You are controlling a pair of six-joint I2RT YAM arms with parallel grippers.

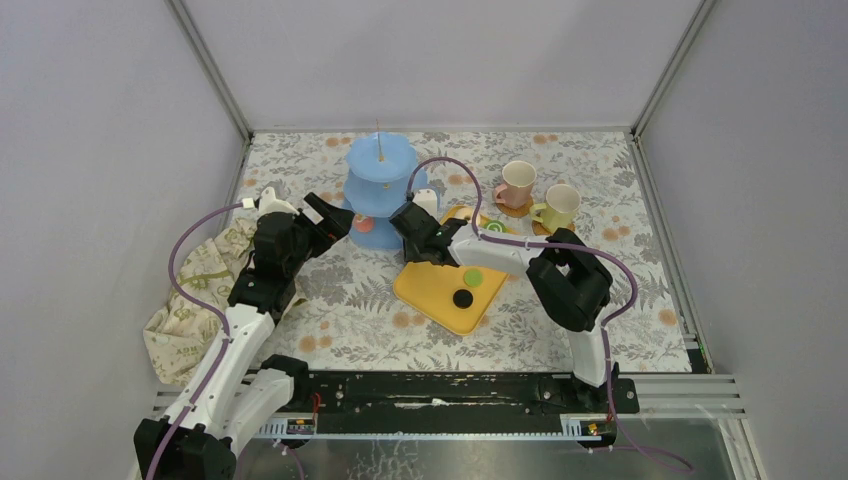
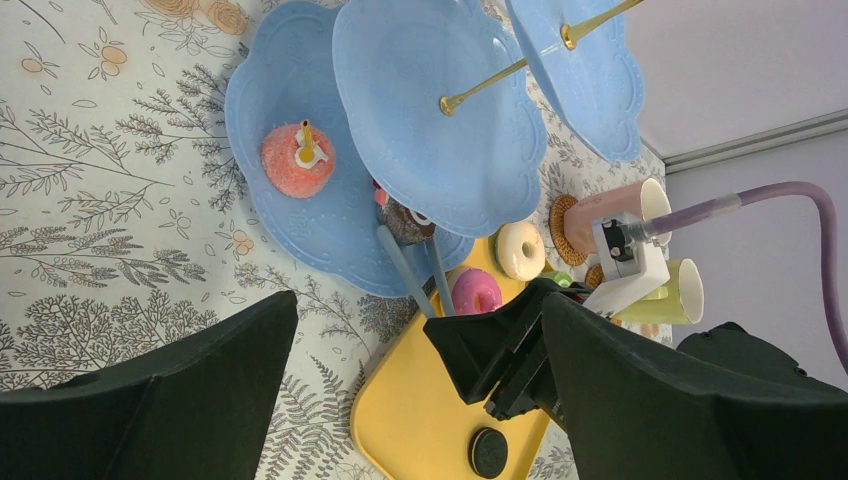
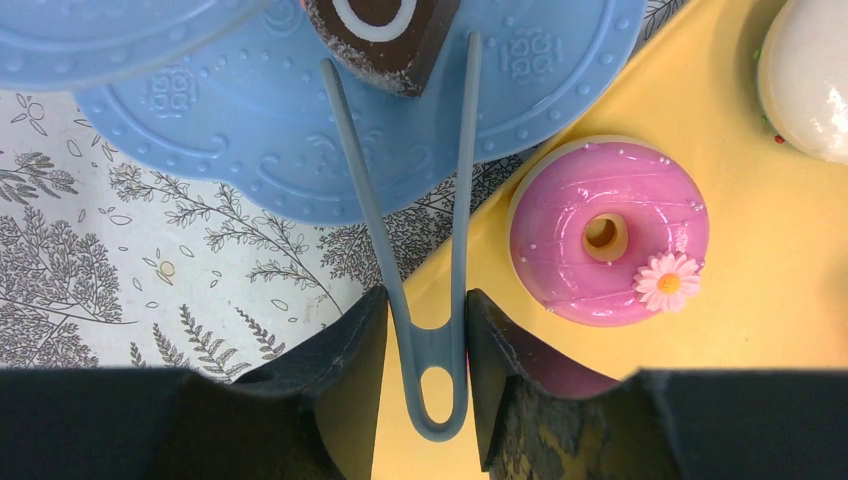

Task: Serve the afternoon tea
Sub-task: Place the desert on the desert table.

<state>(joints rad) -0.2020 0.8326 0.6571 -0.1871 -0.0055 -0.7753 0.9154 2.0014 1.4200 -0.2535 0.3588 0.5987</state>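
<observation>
- Grey walls and a floral-printed surface [image 1: 350, 310] are recorded in the top view; a beige cloth [image 1: 195, 300] lies crumpled at the left edge.
- The light-blue stand [image 1: 395, 160] is seen at the back centre, with the yellow tray [image 1: 425, 285] just beside it at front right.
- The pink mug [image 1: 517, 183] and pale green mug [image 1: 560, 207] are noted upright at the back right, near each other, well apart from the stand.
- A green pastry [image 1: 470, 276] and a black cookie [image 1: 462, 298] are seen on the tray.
- Only the right wrist view shows the grip. The right claw [image 3: 428, 310] is closed narrowly on the looped end of grey-blue tongs [image 3: 460, 180].
- The tong tips are placed either side of a brown pastry [image 3: 380, 35] on the bottom tier, partly under the tier above. Contact cannot be told.
- A pink donut [image 3: 605, 235] is seen on the tray just beside the tongs, with a white donut [image 3: 810, 80] at the frame edge.
- Only the left wrist view shows the orange pastry [image 2: 298, 160] clearly, on the bottom tier.
- The left claw [image 2: 420, 310] is spread wide and holds nothing, near the stand's left side.
</observation>
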